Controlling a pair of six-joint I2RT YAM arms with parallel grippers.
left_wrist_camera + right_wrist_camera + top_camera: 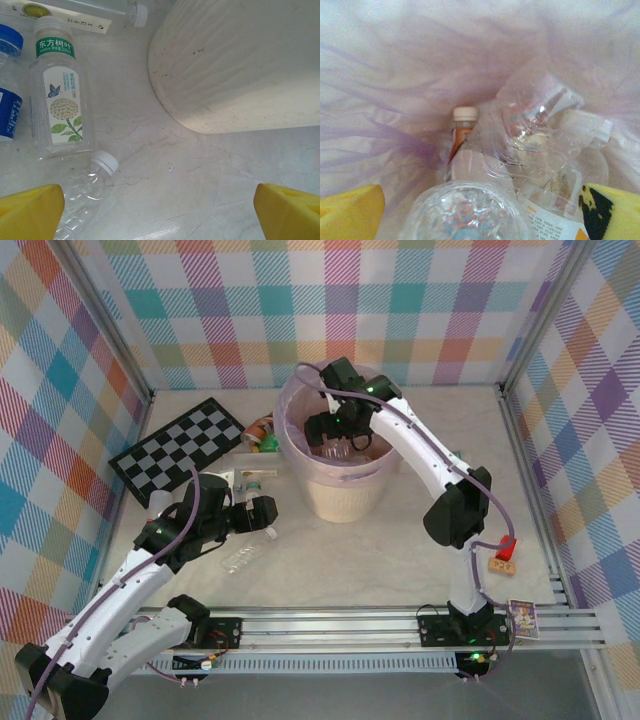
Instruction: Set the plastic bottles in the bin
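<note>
Left tool (160,212) stands wide apart and empty, well above the desk (200,175). In its wrist view the crumpled clear bottle (87,192) lies at the lower left, just beside one finger, long axis 7-to-1, cap uppermost — this arm is nearer. Right tool (482,205), also apart, hangs inside the bin (345,500). Its wrist view shows the binned bottles (540,130) clearly — from above the arm crosses them.

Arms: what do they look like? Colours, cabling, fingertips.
Both the left arm and right arm have white shells, black joints and a purple cable along each. Green lights glow at the joints. Fingertips are yellow; one right fingertip carries a black patch.
</note>
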